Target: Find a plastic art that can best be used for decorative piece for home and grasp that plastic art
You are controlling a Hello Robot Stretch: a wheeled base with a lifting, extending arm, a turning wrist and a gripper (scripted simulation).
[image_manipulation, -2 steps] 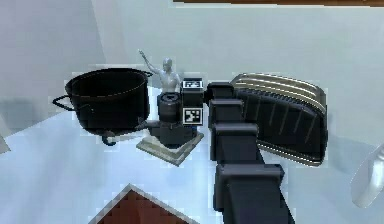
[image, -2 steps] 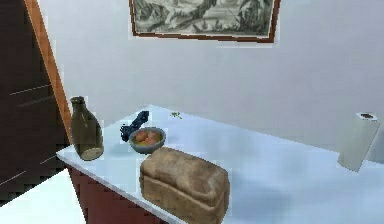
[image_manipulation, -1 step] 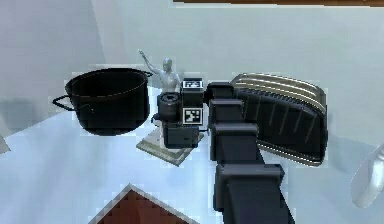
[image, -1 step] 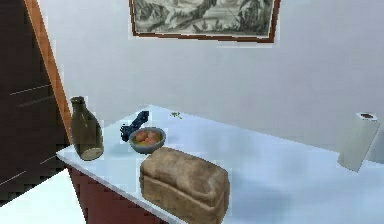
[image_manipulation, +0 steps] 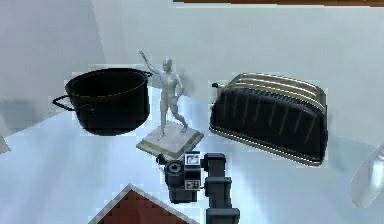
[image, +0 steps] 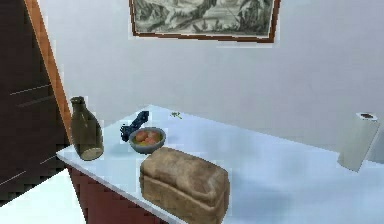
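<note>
Just past the far end of your arm, on the pale surface, stands the plastic art. It is a grey statue of a person on a flat square base. The jaws sit right in front of that base, on the near side, and the statue lies just beyond them, a tiny bit to the left. You cannot tell if the jaws touch the base, or if they are spread or pressed together, but they hold nothing.

The statue stands straight up, so its long way runs up and down. One thin arm points up and to the left. Your next move most likely has to go farther out, toward the statue, not sideways. You have one arm, so it must do the job.

A black pot sits close on the statue's left and a shiny toaster close on its right, so watch both sides.

Looking ahead, a white surface runs along a pale wall. It carries a brown bottle, a bowl, a loaf of bread and a paper roll. A framed picture hangs above, and a dark door stands at the left.
</note>
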